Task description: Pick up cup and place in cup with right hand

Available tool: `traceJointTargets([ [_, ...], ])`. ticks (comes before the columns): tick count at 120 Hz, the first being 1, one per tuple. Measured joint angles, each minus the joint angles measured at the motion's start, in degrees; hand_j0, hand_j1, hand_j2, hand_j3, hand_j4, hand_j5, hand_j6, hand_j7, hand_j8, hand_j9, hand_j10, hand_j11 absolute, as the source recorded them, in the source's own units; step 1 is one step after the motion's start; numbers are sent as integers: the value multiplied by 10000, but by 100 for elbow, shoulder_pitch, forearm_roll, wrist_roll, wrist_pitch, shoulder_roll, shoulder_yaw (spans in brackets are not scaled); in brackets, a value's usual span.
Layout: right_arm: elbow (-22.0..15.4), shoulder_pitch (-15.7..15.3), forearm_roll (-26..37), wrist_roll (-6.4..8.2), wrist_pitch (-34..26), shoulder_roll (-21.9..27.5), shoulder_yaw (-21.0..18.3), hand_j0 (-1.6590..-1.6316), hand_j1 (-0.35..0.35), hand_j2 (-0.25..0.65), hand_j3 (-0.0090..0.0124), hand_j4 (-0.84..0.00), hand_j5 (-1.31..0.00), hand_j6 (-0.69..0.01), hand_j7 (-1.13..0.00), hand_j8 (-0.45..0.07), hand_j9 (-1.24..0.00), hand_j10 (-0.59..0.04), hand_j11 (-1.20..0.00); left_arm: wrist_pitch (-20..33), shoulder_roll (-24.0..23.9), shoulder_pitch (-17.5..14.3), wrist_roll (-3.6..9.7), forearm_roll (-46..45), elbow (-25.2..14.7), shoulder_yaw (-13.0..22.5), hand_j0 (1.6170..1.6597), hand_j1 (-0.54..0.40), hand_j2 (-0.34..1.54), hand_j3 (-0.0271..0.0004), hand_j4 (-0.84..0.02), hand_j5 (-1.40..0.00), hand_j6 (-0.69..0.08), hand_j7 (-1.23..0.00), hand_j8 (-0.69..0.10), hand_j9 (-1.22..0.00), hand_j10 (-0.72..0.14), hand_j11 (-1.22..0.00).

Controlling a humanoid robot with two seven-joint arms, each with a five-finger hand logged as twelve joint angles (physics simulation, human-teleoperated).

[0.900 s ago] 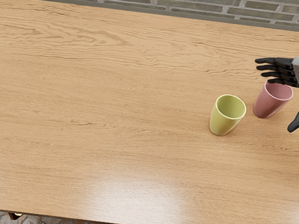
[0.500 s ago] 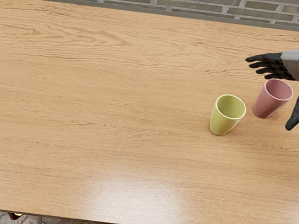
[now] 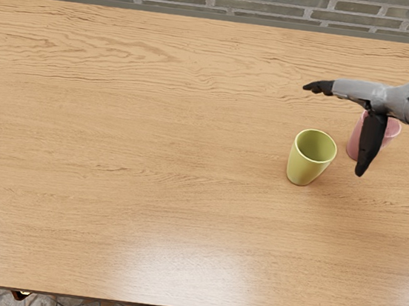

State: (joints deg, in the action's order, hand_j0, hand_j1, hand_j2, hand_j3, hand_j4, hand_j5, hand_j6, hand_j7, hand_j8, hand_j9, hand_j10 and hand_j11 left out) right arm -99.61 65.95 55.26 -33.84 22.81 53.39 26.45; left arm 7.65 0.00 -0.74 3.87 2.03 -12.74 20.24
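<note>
Threading a thumb between two upright cups risks a topple

Sweeping farther left and lowering too soon, the right hand (image 3: pixel 361 94) could tip the yellow-green cup (image 3: pixel 309 162) with its fingers or palm. Farther right, the drooping thumb (image 3: pixel 370 143) could knock the pink cup (image 3: pixel 354 141), which it partly hides; whether they touch, I cannot tell. Misjudged height would be the likely cause in either case.

The fingers (image 3: pixel 319 86) are outstretched and hold nothing. The yellow-green cup stands on the table (image 3: pixel 152 154) nearer the front edge than they are, left of the thumb. The pink cup stands to the right of the fingertips, behind the thumb in this view. Neither is nested.
</note>
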Motion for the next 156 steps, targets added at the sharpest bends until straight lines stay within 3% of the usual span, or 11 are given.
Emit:
traceJointTargets([
  [43, 194, -897, 1086, -4, -861, -745, -12, -16581, -3112, -49, 0, -377, -435, -399, -427, -384, -432, -367, -430, 0, 0, -2, 0, 0, 0, 2, 16581, 3490, 1, 0, -2, -1, -2, -1, -2, -1, -1, -1],
  [68, 520, -1108, 1362, -14, -973, -1073, -101, -16581, -2961, -72, 0, -502, -600, -524, -593, -508, -598, -492, -596, 0, 0, -1, 0, 0, 0, 0, 16581, 3490, 0, 0, -1, -1, -1, -1, 0, -1, 0, -1],
  [89, 612, -1132, 1434, -97, -993, -1192, -119, -16581, -2009, -229, 0, -1294, -1631, -1315, -1623, -1300, -1628, -1284, -1627, 0, 0, 1, 0, 0, 0, 0, 16581, 3490, 0, 0, -1, -1, -1, -1, -1, 0, 0, 0],
  [137, 750, -1145, 1485, -115, -1152, -1256, -176, -16580, 429, -626, 0, -3334, -4269, -3347, -4269, -3370, -4275, -3321, -4273, 0, 0, -5, 0, 0, 0, -1, 16581, 3490, 0, 0, -1, -1, -1, -1, -1, -1, 0, 0],
  [156, 787, -1145, 1487, -118, -1170, -1287, -181, -16557, 390, -771, 0, -3646, -4830, -3712, -4744, -3325, -4873, -3613, -4865, 0, 0, 3, 0, 0, 0, 1, 16581, 3489, 1, -1, -1, -1, -1, -1, 0, -1, 0, -1],
])
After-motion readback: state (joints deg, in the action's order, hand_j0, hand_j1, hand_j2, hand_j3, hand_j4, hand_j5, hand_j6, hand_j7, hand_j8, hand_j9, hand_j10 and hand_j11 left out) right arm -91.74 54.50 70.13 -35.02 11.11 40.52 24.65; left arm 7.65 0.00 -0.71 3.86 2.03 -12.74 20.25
